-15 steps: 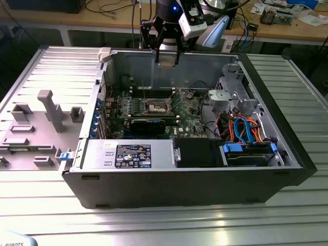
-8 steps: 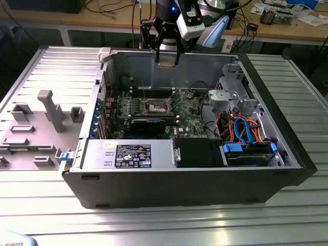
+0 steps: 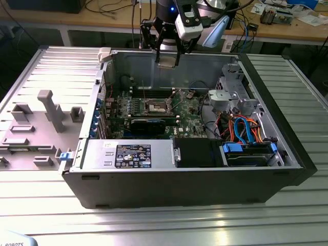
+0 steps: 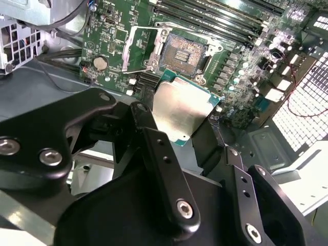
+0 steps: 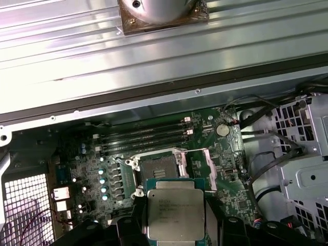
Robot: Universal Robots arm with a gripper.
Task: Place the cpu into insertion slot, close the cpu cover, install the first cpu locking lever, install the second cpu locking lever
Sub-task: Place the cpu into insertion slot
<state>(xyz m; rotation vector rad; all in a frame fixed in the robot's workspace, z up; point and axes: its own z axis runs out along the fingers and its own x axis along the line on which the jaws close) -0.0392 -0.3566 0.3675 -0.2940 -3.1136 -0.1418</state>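
I see the gripper (image 3: pixel 168 54) pinching the cpu (image 4: pixel 182 110) by its edges, held in the air above the open computer case (image 3: pixel 179 187). On the green motherboard (image 4: pixel 110 28) below, the insertion slot (image 4: pixel 183 51) lies bare, with the cpu cover (image 4: pixel 138 48) swung open beside it.

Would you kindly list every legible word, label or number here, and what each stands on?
None can be quoted reliably.
Black label on the case's grey metal housing: too small to read.
White sticker beside it: unreadable.
cpu in the hand: marking lines on its top, too fine to read.
Lettering at the exterior view's lower left corner: cut off.
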